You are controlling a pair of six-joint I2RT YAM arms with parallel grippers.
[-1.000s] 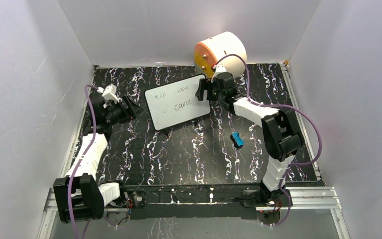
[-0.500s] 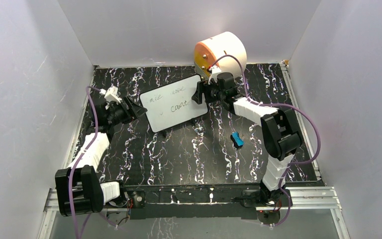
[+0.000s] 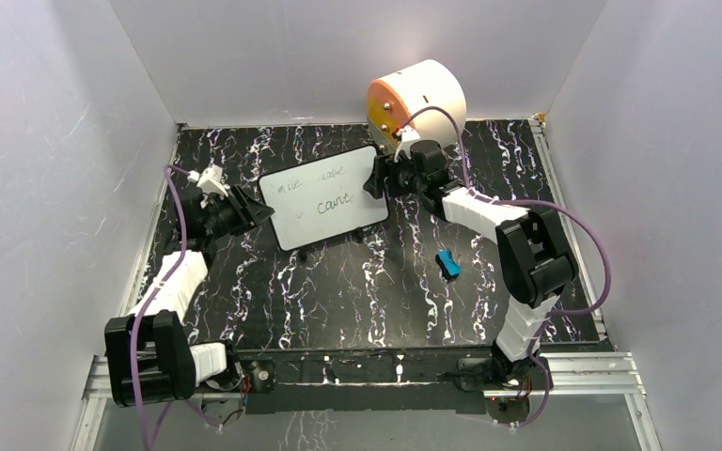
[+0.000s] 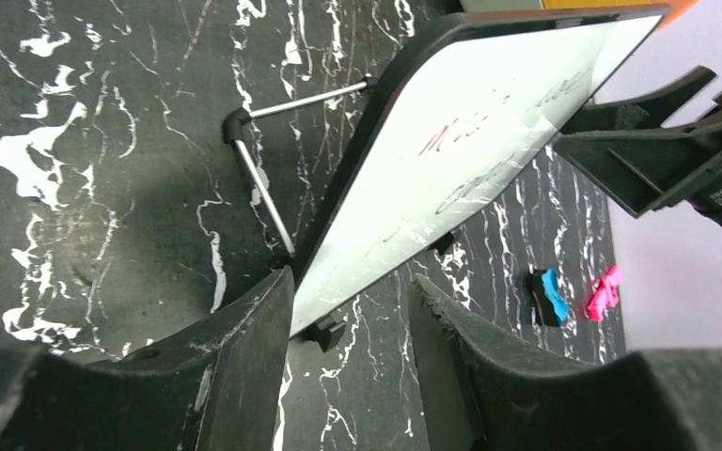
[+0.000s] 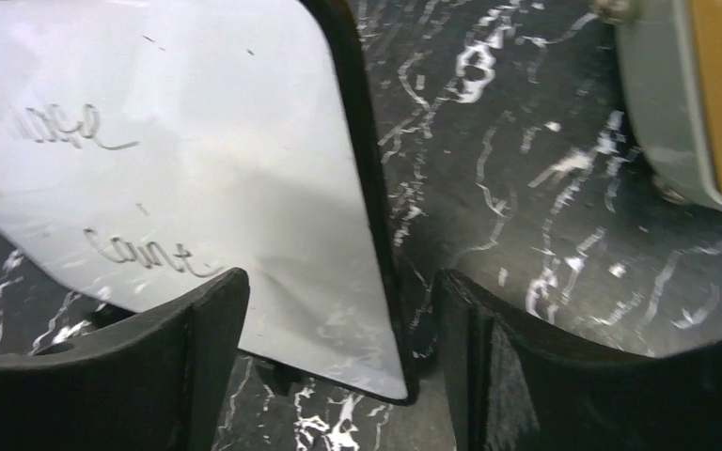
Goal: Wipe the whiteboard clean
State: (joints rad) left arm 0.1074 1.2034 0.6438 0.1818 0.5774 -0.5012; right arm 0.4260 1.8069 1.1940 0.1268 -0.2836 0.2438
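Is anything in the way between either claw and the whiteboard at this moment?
Nothing visible. The left claw straddles a corner of the whiteboard; the right claw straddles its opposite edge.

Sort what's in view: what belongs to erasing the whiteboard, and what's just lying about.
For the job: whiteboard with writing; left hand and right hand at its ends; small blue block, probably the eraser.
Lying about: round cream-and-orange drum; small pink item.

1. The whiteboard (image 3: 324, 199) has slid a little toward 9 o'clock.
2. The left gripper (image 3: 265, 212) has barely moved; it is at the whiteboard's left edge.
3. The right gripper (image 3: 373, 178) has followed toward 9 o'clock.
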